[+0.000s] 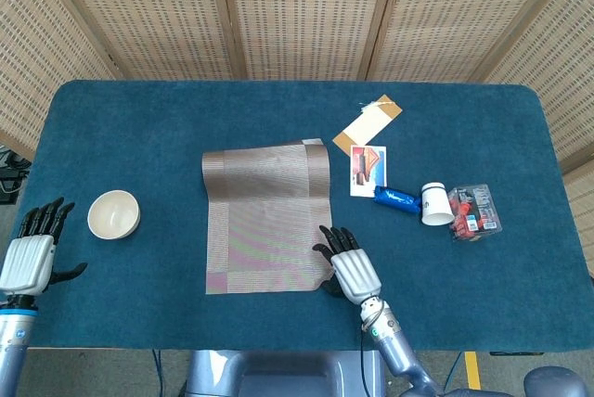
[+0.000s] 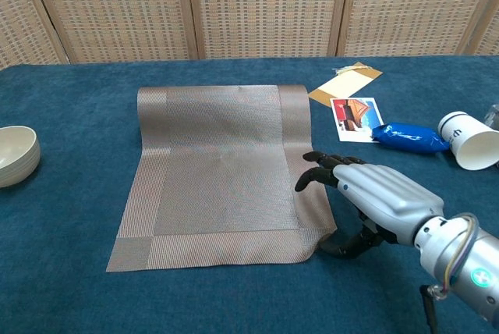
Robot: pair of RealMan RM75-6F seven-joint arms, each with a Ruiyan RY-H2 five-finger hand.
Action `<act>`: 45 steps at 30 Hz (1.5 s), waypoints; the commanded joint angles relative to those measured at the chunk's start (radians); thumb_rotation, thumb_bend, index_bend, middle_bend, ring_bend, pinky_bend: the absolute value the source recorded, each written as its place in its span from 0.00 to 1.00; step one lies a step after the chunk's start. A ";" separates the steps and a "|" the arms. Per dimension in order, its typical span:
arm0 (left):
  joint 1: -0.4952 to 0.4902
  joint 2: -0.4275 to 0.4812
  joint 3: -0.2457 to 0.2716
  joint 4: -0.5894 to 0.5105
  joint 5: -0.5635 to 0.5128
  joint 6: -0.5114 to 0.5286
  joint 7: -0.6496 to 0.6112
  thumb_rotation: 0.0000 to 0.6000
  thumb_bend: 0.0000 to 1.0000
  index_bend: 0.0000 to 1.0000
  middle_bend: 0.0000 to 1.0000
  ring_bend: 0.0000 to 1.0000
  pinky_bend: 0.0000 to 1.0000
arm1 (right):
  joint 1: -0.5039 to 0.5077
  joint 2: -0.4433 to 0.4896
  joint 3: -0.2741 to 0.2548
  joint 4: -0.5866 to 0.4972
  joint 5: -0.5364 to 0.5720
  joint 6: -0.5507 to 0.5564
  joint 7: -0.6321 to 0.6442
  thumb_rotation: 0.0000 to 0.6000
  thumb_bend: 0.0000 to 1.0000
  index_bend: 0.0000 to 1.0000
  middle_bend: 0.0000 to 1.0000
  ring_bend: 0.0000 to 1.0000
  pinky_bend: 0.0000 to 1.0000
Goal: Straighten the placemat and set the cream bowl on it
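Centre of frame: placemat (image 1: 267,218) on the blue bench (image 1: 167,119), its lower right corner lifted and nudged by the right thumb (image 2: 373,200). Left of frame: cream bowl (image 1: 113,214), apart from the mat; left hand (image 1: 30,253) spread, holding nothing.

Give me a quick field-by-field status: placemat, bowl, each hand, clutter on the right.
placemat: mid-table, far end curled up, near right corner lifted and curled
cream bowl: on the cloth left of the placemat, apart from it, upright, empty
right hand: open at the placemat's near right corner, thumb under the edge
left hand: near the bowl, holds nothing, fingers apart
clutter: cards, blue packet, tipped paper cup, clear packet
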 commanded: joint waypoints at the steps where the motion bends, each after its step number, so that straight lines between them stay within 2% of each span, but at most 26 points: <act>1: -0.001 0.001 -0.001 -0.001 -0.003 -0.003 -0.001 1.00 0.14 0.07 0.00 0.00 0.00 | -0.001 -0.003 0.001 0.004 -0.002 -0.001 0.004 1.00 0.42 0.37 0.00 0.00 0.00; 9: -0.002 0.001 -0.002 -0.002 -0.010 -0.010 -0.003 1.00 0.14 0.07 0.00 0.00 0.00 | -0.005 -0.021 0.003 0.029 -0.030 0.017 0.034 1.00 0.40 0.54 0.03 0.00 0.00; 15: -0.003 0.002 -0.003 -0.002 -0.012 -0.012 -0.005 1.00 0.14 0.07 0.00 0.00 0.00 | -0.008 -0.033 0.004 0.041 -0.034 0.017 0.048 1.00 0.46 0.60 0.05 0.00 0.00; 32: -0.006 -0.001 -0.002 0.000 -0.015 -0.020 -0.007 1.00 0.14 0.08 0.00 0.00 0.00 | -0.015 -0.027 0.006 0.032 -0.007 -0.008 0.027 1.00 0.54 0.54 0.00 0.00 0.00; 45: -0.005 0.000 -0.004 -0.006 -0.015 -0.015 -0.009 1.00 0.14 0.08 0.00 0.00 0.00 | -0.026 -0.003 0.008 -0.014 0.010 -0.007 0.008 1.00 0.65 0.58 0.00 0.00 0.00</act>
